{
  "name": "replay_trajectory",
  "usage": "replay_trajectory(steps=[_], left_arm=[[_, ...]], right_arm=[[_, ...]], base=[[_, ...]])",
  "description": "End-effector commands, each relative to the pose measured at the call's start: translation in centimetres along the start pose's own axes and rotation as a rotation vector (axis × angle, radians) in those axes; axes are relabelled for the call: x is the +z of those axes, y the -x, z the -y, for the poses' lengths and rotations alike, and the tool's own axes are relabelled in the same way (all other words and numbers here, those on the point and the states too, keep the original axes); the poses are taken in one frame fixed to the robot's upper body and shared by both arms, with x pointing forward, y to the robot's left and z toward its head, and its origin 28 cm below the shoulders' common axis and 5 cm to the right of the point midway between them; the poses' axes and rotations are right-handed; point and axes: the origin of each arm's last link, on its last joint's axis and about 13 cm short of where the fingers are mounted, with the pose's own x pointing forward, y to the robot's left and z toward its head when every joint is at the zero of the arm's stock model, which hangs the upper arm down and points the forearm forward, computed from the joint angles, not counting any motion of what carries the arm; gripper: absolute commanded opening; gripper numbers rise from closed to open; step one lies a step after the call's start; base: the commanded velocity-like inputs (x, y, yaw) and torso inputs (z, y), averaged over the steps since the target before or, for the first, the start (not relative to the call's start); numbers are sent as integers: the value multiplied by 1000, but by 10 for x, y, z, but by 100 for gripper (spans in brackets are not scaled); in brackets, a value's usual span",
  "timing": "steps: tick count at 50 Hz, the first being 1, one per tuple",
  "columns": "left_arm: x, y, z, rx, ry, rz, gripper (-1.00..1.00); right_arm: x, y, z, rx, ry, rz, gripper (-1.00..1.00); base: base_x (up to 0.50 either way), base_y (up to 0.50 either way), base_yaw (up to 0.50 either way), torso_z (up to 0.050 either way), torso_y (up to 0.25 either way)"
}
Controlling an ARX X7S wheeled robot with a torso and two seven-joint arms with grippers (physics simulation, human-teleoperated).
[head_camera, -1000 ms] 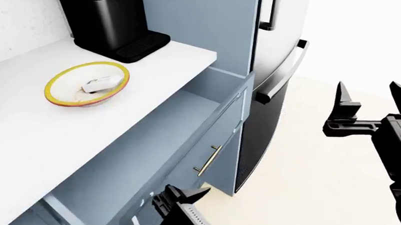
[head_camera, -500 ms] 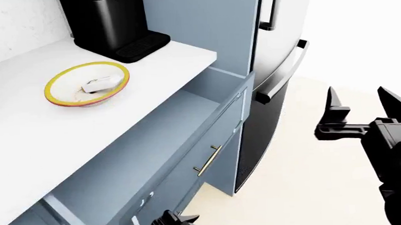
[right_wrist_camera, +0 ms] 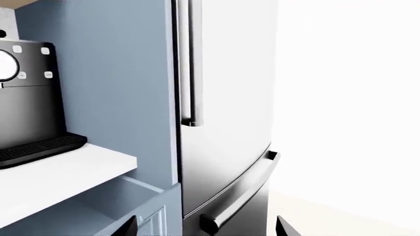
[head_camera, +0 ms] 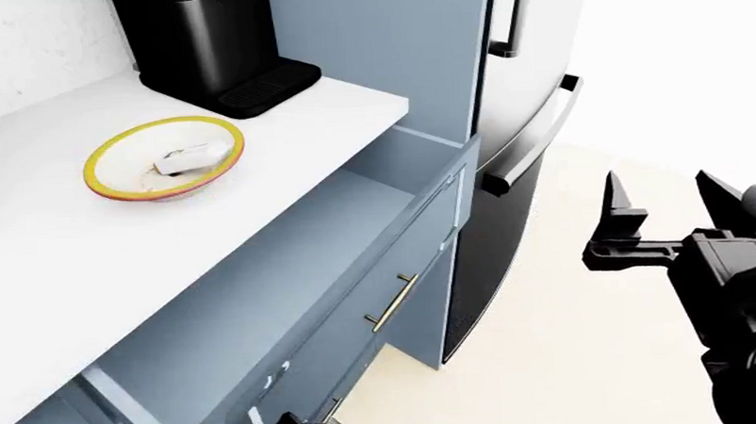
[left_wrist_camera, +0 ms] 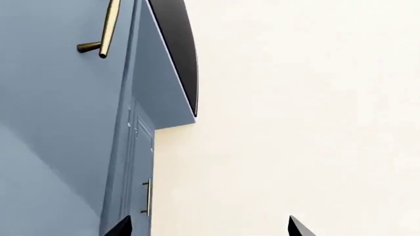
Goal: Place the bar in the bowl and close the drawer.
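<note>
The small white wrapped bar (head_camera: 184, 159) already lay inside the shallow round bowl with the yellow rim (head_camera: 98, 158), on the white counter (head_camera: 53, 270) just behind the wide pale blue-grey drawer (head_camera: 261, 301). So the step in hand was to shut the drawer, which stood pulled far out. A good way would be to push flat on its front, near the slim brass bar handle (head_camera: 391, 301), straight toward the counter. The black right gripper (head_camera: 665, 207) hung well out from the drawer with its jaws wide apart and empty. The black left gripper (left_wrist_camera: 208, 227) was low by the drawer front; its tips looked spread, though little of them showed. The black coffee machine (head_camera: 209, 43) and the tall fridge (head_camera: 525, 103) stood beyond the drawer, not in the way.
</note>
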Motion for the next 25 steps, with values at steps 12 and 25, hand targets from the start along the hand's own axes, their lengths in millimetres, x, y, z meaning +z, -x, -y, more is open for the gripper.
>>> replay_trajectory(steps=[12, 25], left_arm=[[-31, -28, -29, 113, 34, -145, 100], [-46, -49, -45, 196, 21, -167, 100]], right_arm=[[-7, -1, -2, 9, -11, -6, 100], [-10, -1, -3, 17, -13, -12, 100]], base=[[0, 0, 0, 0, 0], [0, 0, 0, 0, 0]])
